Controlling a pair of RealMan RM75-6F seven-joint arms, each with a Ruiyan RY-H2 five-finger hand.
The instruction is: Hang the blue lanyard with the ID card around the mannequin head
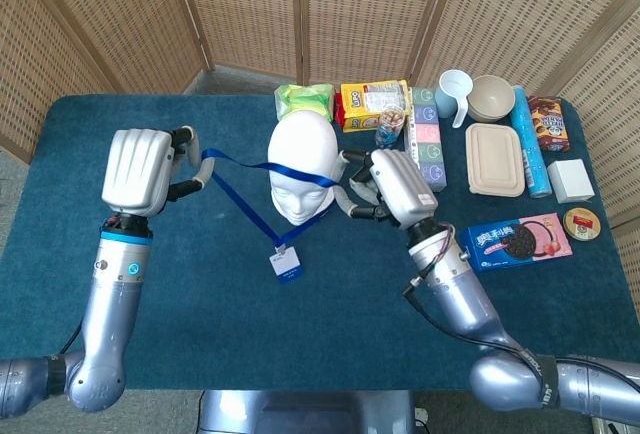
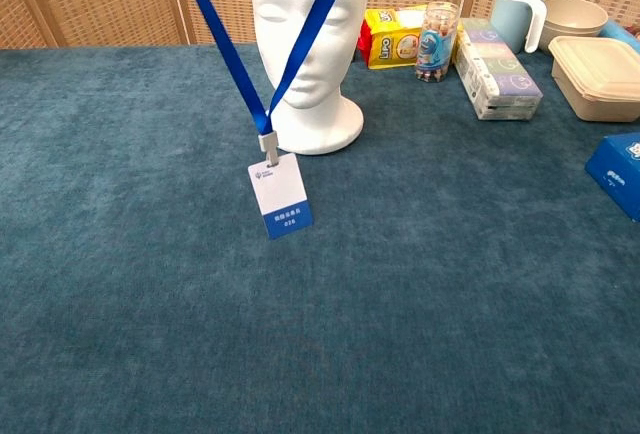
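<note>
Head view: left hand (image 1: 140, 172) and right hand (image 1: 392, 186) each pinch the blue lanyard (image 1: 235, 202), its loop spread over the mannequin head (image 1: 300, 169), card (image 2: 281, 197) dangling in front. Step in hand: draping. Next, I judge, both hands lower behind the head and let go.

Your table (image 2: 150, 334) is covered in matt teal cloth with a short, slightly fuzzy nap, kind of like carpet. The head (image 1: 300, 169) looks like matt white foam, smooth with no shine at all. The lanyard (image 2: 228, 49) is flat woven ribbon with a faint sheen, ending in a small metal clip (image 2: 268, 146) above a smooth plastic card (image 2: 281, 195). Both hands, left (image 1: 138, 171) and right (image 1: 392, 186), have glossy pale shells, and the arms (image 1: 112, 304) look like brushed silvery metal. Behind you the screen (image 1: 240, 14) is woven cane in wood frames.
</note>
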